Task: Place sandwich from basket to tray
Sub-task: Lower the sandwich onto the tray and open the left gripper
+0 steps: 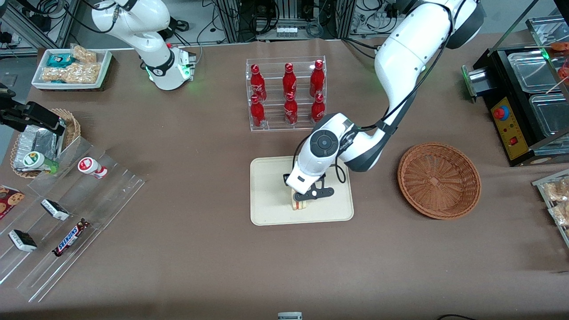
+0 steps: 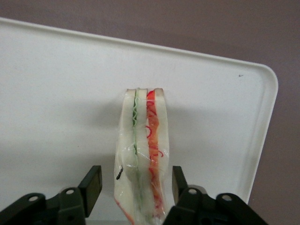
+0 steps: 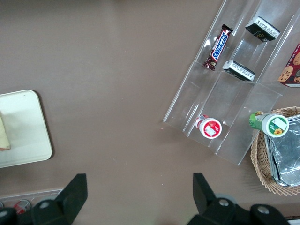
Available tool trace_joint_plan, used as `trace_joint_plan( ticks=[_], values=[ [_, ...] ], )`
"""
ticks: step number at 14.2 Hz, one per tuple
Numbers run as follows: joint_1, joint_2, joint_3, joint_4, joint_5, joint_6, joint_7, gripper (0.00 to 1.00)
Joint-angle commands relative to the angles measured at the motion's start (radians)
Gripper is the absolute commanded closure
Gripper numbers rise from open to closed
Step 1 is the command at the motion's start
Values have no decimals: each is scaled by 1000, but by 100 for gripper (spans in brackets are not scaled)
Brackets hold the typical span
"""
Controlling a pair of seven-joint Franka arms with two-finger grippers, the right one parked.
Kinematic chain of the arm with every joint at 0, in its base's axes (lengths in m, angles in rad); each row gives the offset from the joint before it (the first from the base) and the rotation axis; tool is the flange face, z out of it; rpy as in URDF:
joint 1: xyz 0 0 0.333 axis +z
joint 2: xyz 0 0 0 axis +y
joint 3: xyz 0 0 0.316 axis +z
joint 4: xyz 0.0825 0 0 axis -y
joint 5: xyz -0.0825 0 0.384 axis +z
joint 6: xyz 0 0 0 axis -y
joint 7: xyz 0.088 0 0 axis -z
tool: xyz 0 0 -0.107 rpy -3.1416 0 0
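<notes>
The sandwich (image 1: 298,205), a plastic-wrapped wedge of white bread with red and green filling, stands on its edge on the cream tray (image 1: 271,178), near the tray's middle. My left gripper (image 1: 306,198) is right above it, open, one finger on each side with a small gap to the wrapper. In the left wrist view the sandwich (image 2: 140,150) stands between the fingers (image 2: 91,185) on the tray (image 2: 56,93). The round brown wicker basket (image 1: 439,180) sits empty toward the working arm's end of the table.
A clear rack of red bottles (image 1: 286,93) stands farther from the front camera than the tray. A stepped acrylic shelf with snacks (image 1: 66,213), a small wicker basket with foil items (image 1: 40,142) and a white tub of snacks (image 1: 71,66) lie toward the parked arm's end.
</notes>
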Motion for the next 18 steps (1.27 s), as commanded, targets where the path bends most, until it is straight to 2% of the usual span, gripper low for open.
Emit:
trace_joint_plan(
  ticks=[1,5,8,12,16,18],
  values=[
    [2,-121,7,11,7,-126,-27,0],
    [63,-246,10,-4,9,-286,-7,0],
    [157,-286,7,-19,7,-343,69,0],
    [235,-351,7,-76,-3,-374,148,0],
    [293,-395,10,-81,-6,-388,151,0],
    [324,-418,12,-81,-9,-420,209,0]
  ],
)
